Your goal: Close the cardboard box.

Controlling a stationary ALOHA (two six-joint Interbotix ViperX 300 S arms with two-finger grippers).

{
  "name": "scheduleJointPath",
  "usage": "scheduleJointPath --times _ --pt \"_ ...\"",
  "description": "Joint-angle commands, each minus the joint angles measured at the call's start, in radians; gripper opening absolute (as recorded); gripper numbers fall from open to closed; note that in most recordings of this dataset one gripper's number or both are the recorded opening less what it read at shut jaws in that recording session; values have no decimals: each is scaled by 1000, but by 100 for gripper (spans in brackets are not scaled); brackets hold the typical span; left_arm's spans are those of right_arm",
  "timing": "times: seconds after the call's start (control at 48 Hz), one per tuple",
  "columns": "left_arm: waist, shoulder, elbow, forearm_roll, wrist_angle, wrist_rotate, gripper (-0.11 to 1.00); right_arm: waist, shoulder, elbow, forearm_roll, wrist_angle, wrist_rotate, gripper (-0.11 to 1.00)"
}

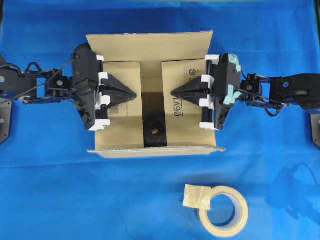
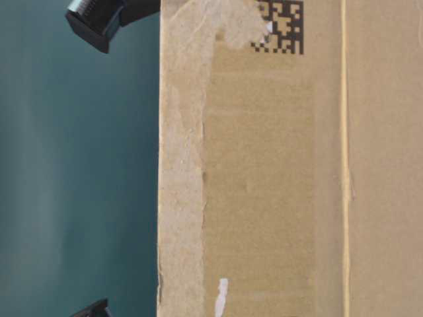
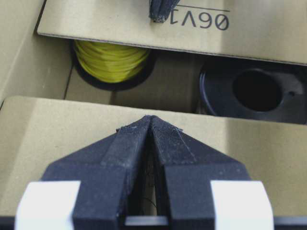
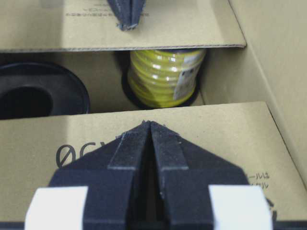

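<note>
In the middle of the overhead view, slightly above centre, the cardboard box (image 1: 150, 90) sits on a blue cloth (image 1: 60, 190). Its two short flaps are folded inward and lie roughly flat, with a dark gap between them; the two long flaps at the upper and lower edges of the frame still stand outward. The left gripper (image 1: 134, 93) rests on the left inner flap (image 1: 125, 105), its fingers pressed together to a point, nothing between them. The right gripper (image 1: 173, 93) rests on the right inner flap (image 1: 182, 107), which bears the print "06V1", and its fingers are likewise pressed together on nothing. The two tips face each other across the gap, apart.

Through the gap the wrist views show a spool of yellow cord (image 4: 165, 76) and a black round object with a hole (image 3: 249, 93) inside the box, side by side.

At the lower right of the overhead view a beige tape roll (image 1: 222, 210) lies on the cloth, well apart from the box.

The table-level view is filled by a box wall with a printed square code (image 2: 277, 26).
</note>
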Motion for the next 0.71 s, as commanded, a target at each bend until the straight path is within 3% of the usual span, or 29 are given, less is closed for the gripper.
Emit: scheduleJointPath --times 0.0,0.396,0.688 --pt "0 3 -29 -3 -9 -2 0 2 -9 -3 8 -11 5 0" --pt "38 83 -169 -2 -12 20 0 8 -12 -11 5 -11 6 0" --pt "107 135 -270 0 -20 117 0 12 -12 -12 5 -9 6 0"
